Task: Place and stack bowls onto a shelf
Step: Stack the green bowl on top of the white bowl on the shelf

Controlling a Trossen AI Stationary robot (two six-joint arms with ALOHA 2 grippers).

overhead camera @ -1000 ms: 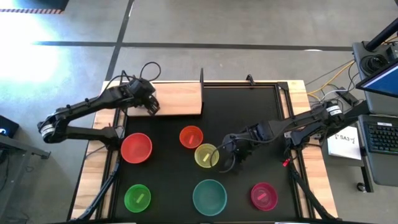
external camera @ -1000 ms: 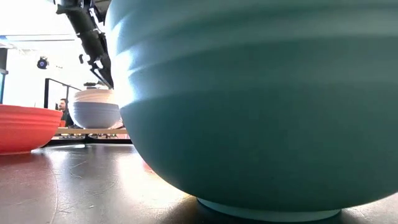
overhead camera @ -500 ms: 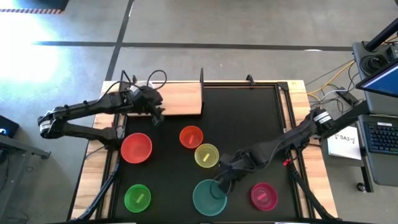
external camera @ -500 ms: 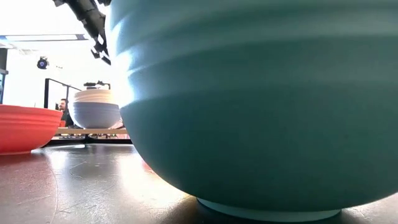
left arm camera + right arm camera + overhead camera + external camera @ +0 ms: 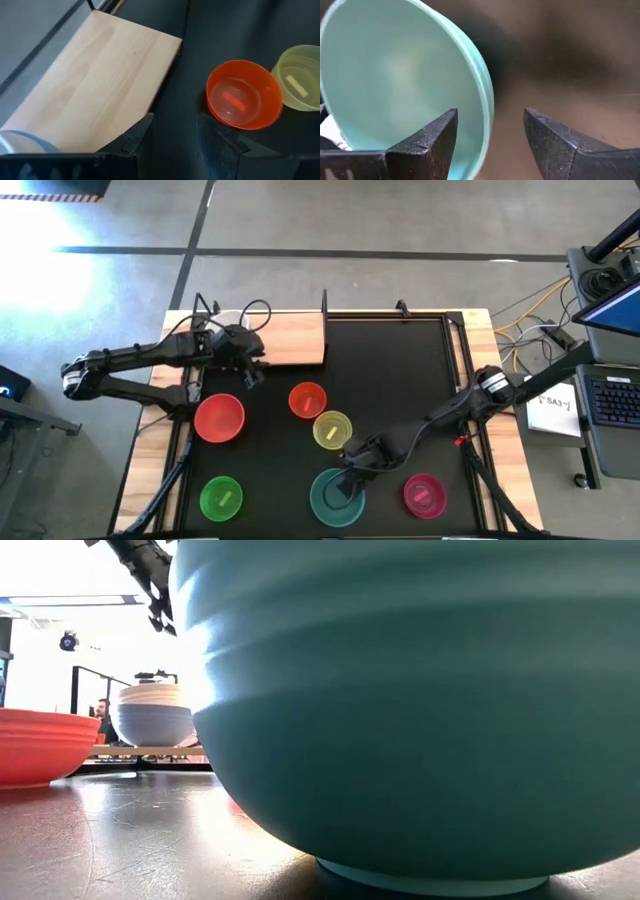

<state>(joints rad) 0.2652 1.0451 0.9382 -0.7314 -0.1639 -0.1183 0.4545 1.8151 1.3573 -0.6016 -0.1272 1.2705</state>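
My right gripper (image 5: 343,480) is open over the far rim of the teal bowl (image 5: 337,498). In the right wrist view (image 5: 490,115) one finger stands over the bowl's inside and one outside its rim (image 5: 487,97), with no touch that I can see. My left gripper (image 5: 251,372) is open and empty just in front of the shelf (image 5: 285,338), above the mat (image 5: 175,120). A white bowl nested in a blue one (image 5: 152,712) stands on the shelf's left end. Orange (image 5: 307,400), yellow (image 5: 332,430), red (image 5: 219,418), green (image 5: 221,498) and magenta (image 5: 424,494) bowls rest on their bases on the black mat.
The black mat (image 5: 410,380) has free room at its far right. The shelf board (image 5: 95,85) is bare right of the stacked bowls. A black upright (image 5: 324,302) stands at the shelf's right end. A desk with a keyboard (image 5: 610,400) stands right of the table.
My right gripper has gone from beside the yellow bowl toward the table's near edge and now stands over the teal bowl's rim. My left gripper has drawn back from the shelf toward the near edge and has risen. No bowl has moved.
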